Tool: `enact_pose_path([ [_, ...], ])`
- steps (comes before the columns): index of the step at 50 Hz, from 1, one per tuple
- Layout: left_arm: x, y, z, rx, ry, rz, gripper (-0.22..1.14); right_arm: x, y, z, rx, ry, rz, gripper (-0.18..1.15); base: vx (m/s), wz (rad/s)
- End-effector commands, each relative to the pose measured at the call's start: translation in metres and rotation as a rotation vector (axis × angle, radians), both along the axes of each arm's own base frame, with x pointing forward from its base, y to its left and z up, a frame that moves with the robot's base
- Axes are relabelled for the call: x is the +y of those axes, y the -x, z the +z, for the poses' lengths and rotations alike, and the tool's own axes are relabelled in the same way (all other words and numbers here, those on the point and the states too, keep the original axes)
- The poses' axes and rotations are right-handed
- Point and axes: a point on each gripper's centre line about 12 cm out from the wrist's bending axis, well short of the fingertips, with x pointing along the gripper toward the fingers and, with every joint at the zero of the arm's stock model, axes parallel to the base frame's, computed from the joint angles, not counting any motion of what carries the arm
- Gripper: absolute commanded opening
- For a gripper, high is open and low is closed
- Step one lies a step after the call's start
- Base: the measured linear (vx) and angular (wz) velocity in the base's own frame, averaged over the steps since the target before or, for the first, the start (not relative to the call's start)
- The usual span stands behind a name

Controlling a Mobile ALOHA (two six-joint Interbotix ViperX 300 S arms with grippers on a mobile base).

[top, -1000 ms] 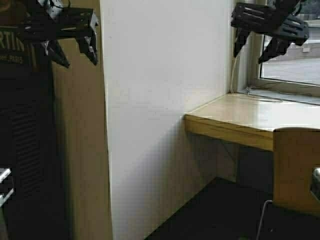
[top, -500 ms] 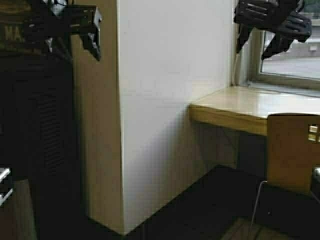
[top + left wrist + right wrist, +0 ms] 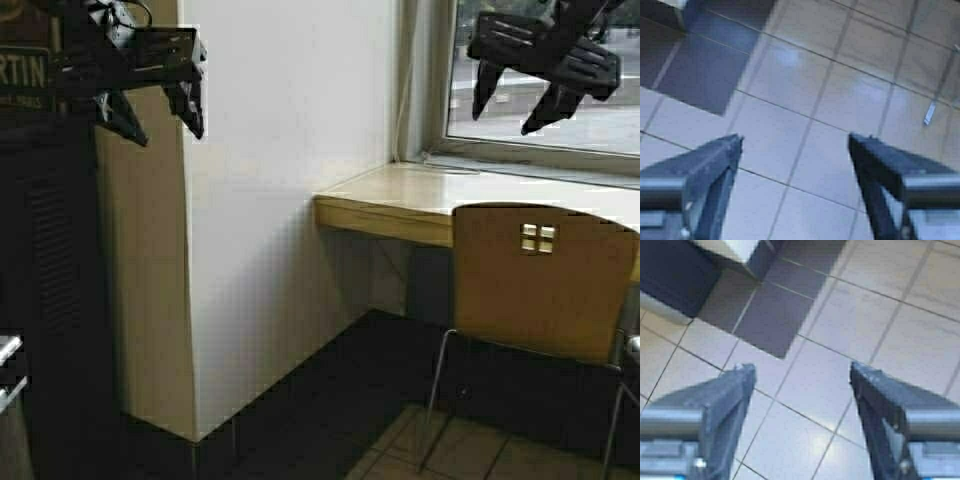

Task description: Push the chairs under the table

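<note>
A tan plywood chair [image 3: 540, 280] with a group of small square cut-outs in its backrest stands at the lower right on thin chrome legs, its back toward me. Beyond it the pale-wood table [image 3: 420, 195] runs along the window wall, with its thick yellow-tan front edge facing me. My left gripper [image 3: 160, 110] is raised at the top left, open and empty. My right gripper [image 3: 510, 105] is raised at the top right above the table, open and empty. Both wrist views show open fingers [image 3: 715, 160] [image 3: 725, 395] over bare tiled floor.
A white wall corner [image 3: 190, 250] juts out left of the table. A dark cabinet [image 3: 50, 280] stands at the far left. A window [image 3: 540, 110] sits behind the table. The floor is pale tile [image 3: 450, 450] with dark tiles near the wall.
The robot has moved: the scene has shifted left in the high view, so the whole chair back and its legs now show. Both grippers stay raised and open.
</note>
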Motion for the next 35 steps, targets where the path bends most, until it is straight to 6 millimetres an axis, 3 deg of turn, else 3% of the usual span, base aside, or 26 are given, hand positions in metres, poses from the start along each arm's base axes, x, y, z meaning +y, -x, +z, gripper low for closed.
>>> enact_pose_path([
  [1,-0.0005,-0.004,0.0105,-0.032,0.014,0.005,0.96,0.0025,-0.0043,0.0104,-0.027,-0.026,-0.012,0.92,-0.24,-0.37],
  [35,-0.0005,-0.0015,0.0041,0.01,0.023,0.019,0.95,0.0056,-0.0044,0.0034,0.029,-0.079,-0.042,0.92,-0.19,-0.42],
])
